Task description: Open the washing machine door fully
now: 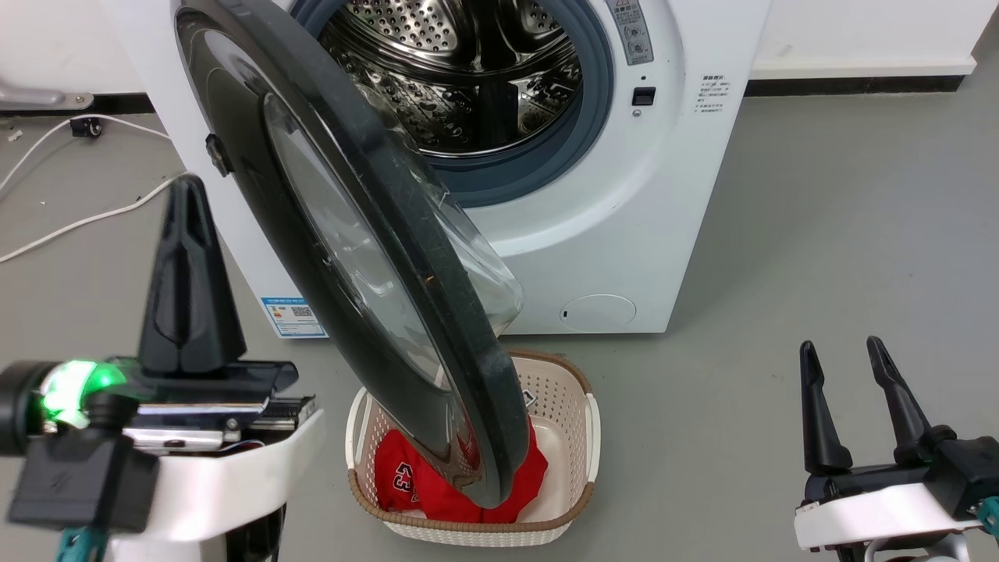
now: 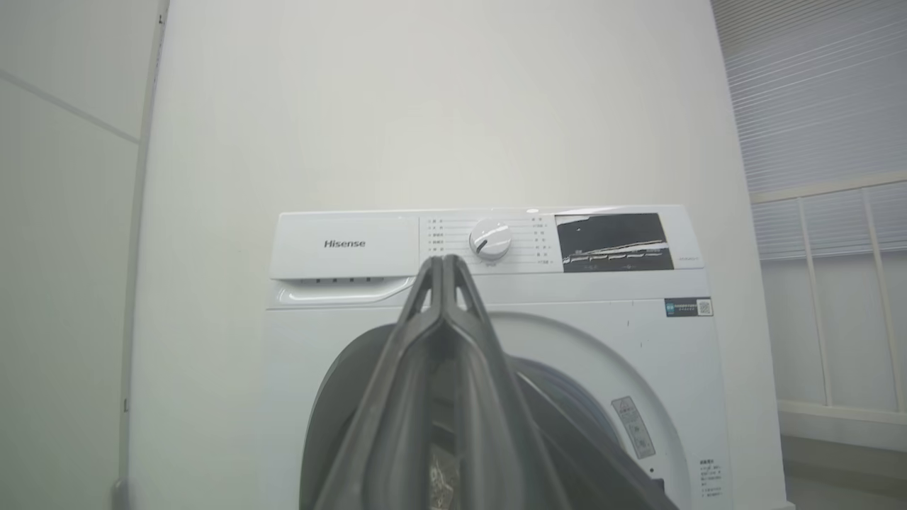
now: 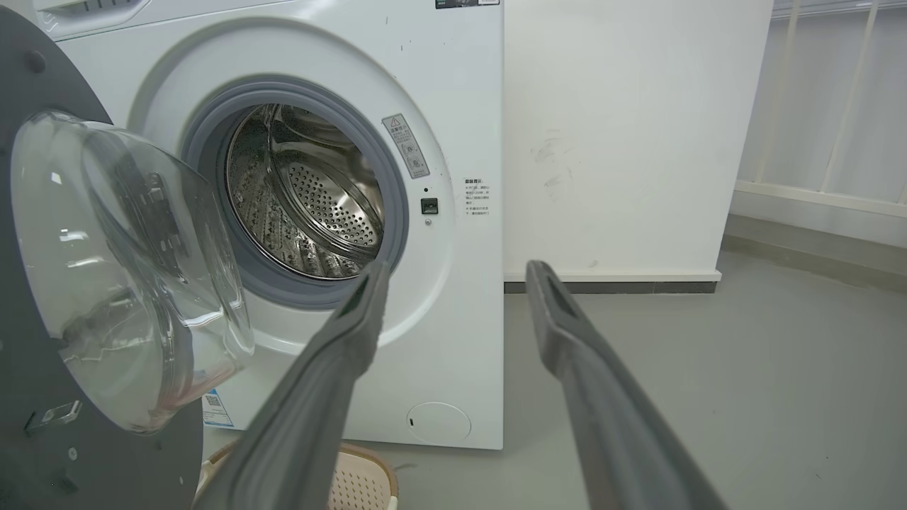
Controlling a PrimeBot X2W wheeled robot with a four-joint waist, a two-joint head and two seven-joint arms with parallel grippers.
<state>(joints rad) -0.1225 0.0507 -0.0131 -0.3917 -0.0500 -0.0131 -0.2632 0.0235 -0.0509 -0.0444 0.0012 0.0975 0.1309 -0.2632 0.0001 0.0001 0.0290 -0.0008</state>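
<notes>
White cables (image 1: 78,218) lie on the floor at the far left, well clear of the work. The left gripper (image 1: 189,195) stands upright beside the washing machine door (image 1: 367,257), its fingers pressed together and holding nothing, just apart from the door's black outer face.

The door is hinged on its left side and hangs about half open. It juts out from the washing machine (image 1: 624,218) towards the robot, with its glass bowl facing right. To open fully it has to swing further left, and that is where the left arm stands. The main risk is that the door strikes that arm and stops short, or bounces back towards the drum.

The door's lower edge hangs over a basket (image 1: 591,445) holding a red garment (image 1: 406,476). I cannot tell whether edge and basket touch. If they do, the swing could drag or tip the basket.

The right gripper (image 1: 840,347) waits low at the right with its fingers spread and empty, well apart from the door. If it pushes on the inner side, a fingertip on the curved glass is likely to slide off. The flat dark rim looks the safer place to press.
</notes>
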